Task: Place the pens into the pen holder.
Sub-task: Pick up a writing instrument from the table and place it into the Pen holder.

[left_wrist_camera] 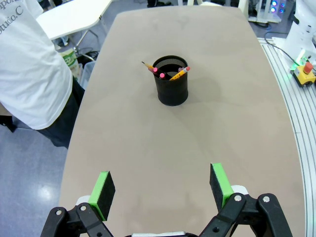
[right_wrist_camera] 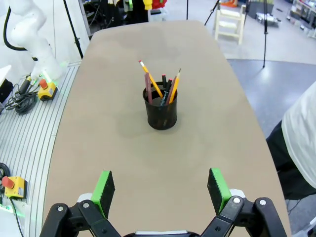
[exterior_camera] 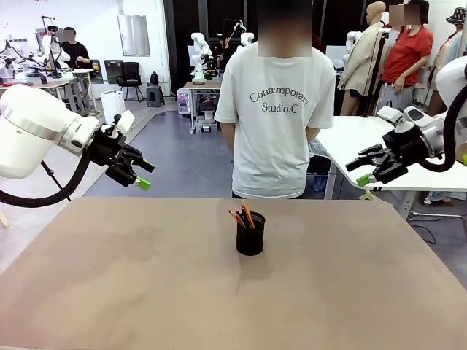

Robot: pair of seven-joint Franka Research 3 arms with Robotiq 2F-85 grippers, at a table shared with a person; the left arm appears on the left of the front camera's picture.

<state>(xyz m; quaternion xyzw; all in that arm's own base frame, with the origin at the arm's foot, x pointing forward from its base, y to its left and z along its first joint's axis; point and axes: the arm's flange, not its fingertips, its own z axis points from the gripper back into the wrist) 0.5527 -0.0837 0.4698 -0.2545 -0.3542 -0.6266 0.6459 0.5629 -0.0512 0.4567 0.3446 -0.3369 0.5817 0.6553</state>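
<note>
Black mesh, the pen holder (exterior_camera: 250,234) stands upright near the middle of the table (exterior_camera: 109,292) in the front view, with the pens (exterior_camera: 244,216) standing in it, ends leaning out over its rim mostly toward the left. My left gripper (exterior_camera: 139,174) hangs above the table's far left corner and my right gripper (exterior_camera: 363,171) off its far right edge, both raised and well apart from the holder; neither looks clearly nearer. A person (exterior_camera: 276,102) stands at the far side.

From my left wrist, my fingers (left_wrist_camera: 104,188) are spread wide with nothing between them. The pen holder (left_wrist_camera: 172,80) sits straight ahead, well beyond them, the pens (left_wrist_camera: 168,73) slanted inside it.

From my right wrist, my fingers (right_wrist_camera: 217,189) are likewise wide apart and empty. The pen holder (right_wrist_camera: 161,109) lies ahead along their line, far off, its pens (right_wrist_camera: 163,86) fanned upward, long axes near upright.

I judge the task done: I see no pen lying loose on the table, so any coming move would be a retreat, not a reach.
</note>
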